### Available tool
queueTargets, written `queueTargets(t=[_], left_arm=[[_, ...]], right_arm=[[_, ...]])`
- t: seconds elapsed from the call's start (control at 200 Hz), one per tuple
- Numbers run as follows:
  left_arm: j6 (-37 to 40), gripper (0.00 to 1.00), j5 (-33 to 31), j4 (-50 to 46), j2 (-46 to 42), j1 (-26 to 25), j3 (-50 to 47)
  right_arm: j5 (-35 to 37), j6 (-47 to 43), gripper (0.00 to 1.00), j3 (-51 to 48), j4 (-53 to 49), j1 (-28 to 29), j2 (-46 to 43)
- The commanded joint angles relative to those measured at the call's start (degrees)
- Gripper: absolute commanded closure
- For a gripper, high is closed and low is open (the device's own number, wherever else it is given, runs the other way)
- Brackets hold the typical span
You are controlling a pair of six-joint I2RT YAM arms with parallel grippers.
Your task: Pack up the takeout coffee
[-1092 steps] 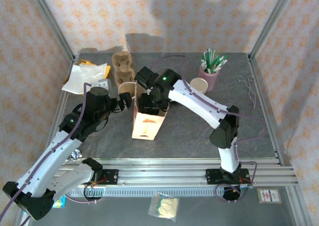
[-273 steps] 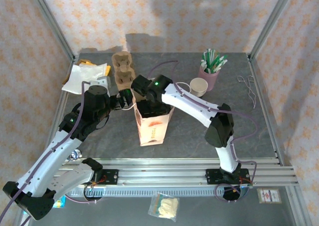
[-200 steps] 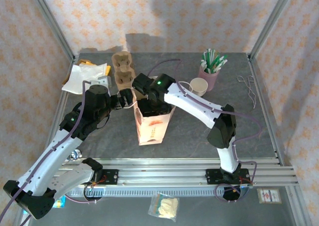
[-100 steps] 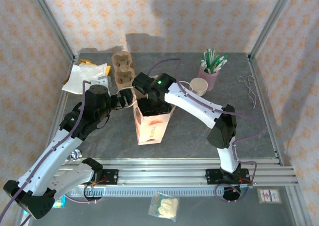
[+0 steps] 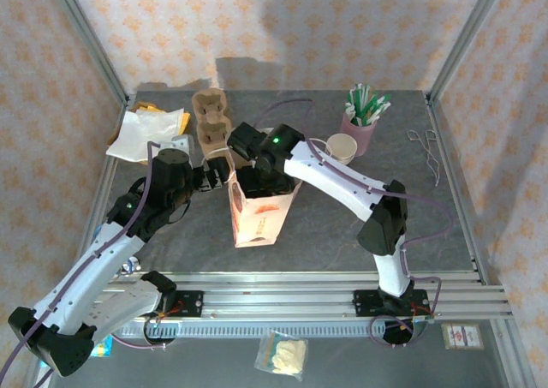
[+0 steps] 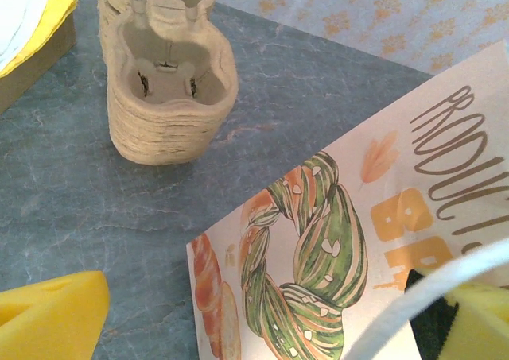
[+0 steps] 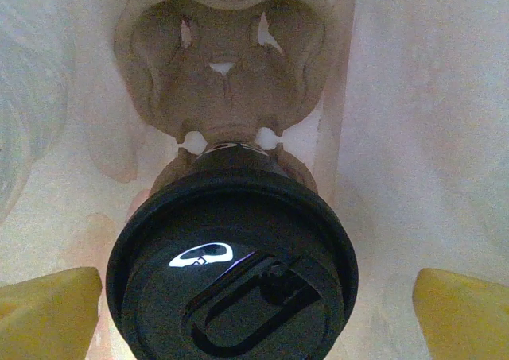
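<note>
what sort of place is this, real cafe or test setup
Probably a lab robot cell staged as a cafe: a metal frame with wallpapered panels encloses the table, which holds a printed paper bag, pulp cup trays and a cup of straws.

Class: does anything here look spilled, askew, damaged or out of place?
Nothing stands out. The takeout coffee, lid on, sits upright in a pulp tray inside the standing paper bag; no spill shows.

Paper bag (image 6: 318,241), brown print: "PRODUC…" in slanted capitals; the rest runs off the picture's edge
Paper bag, orange print beneath: big block letters, perhaps "S" and "P"; too cut off to read surely
</note>
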Motion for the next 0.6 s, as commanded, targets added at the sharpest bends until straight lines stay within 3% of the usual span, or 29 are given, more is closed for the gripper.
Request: queueTargets(t=[0.0,0.355,0.596], left_arm=[[-0.6,0.03,0.8,1.9,-0.6,0.6,-0.3],[0.1,0.01,1.3,0.4,-3.0,0.6,4.2],[-1.4,0.01,5.9,1.7,-3.5,0.6,4.1]], right_arm=[[0.2,0.5,0.0,1.4,-1.3,0.2,-2.2],[3.4,-0.1,0.0,-1.2,-1.3,0.2,-1.0],[5.6,0.0,0.0,-2.0,-1.3,0.2,-0.4]])
